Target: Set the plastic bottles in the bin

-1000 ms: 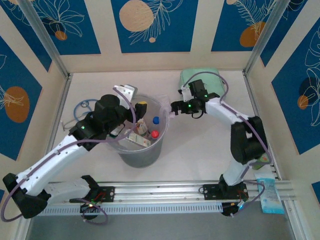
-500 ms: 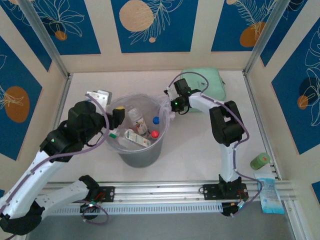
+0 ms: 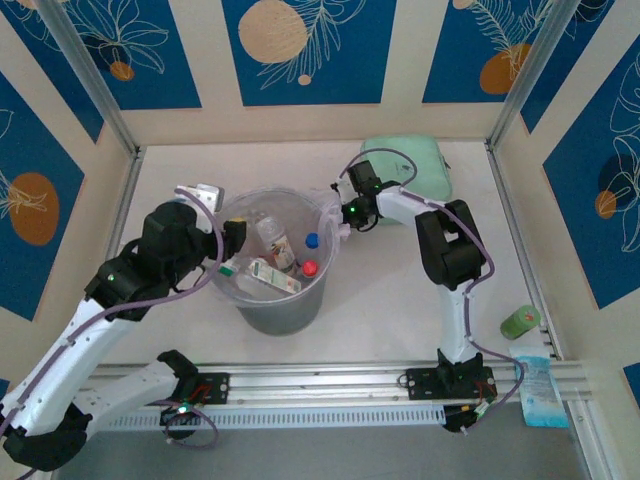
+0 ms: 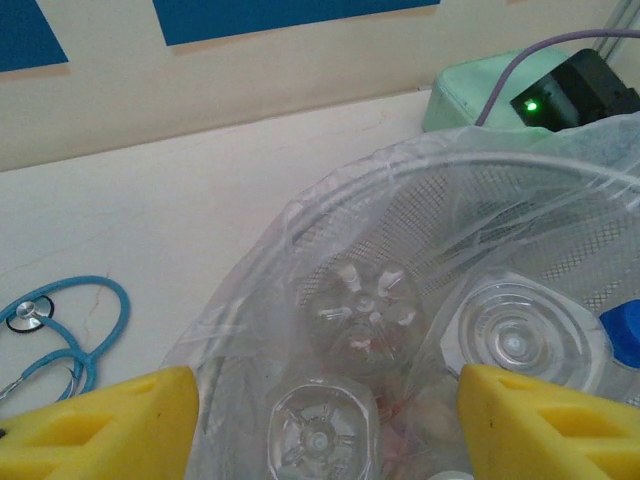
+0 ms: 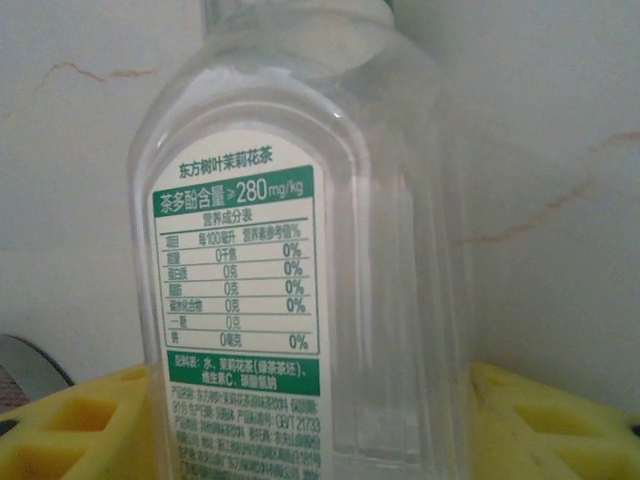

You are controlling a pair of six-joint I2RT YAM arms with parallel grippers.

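Plastic bottles (image 3: pixel 270 268) are lying in the bin (image 3: pixel 285 312); right jaws are gripping another bottle (image 5: pixel 300 250) beside it, left jaws gaping empty.

The left claw (image 3: pixel 232 250) is held with its pads spread apart. The right claw (image 3: pixel 338 215) is closed on a bottle (image 5: pixel 300 250).

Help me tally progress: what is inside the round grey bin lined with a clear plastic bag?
Inside the bin, several clear plastic bottles lie piled, one blue cap and one red cap showing. Whatever lies beneath them, and the floor, is covered.
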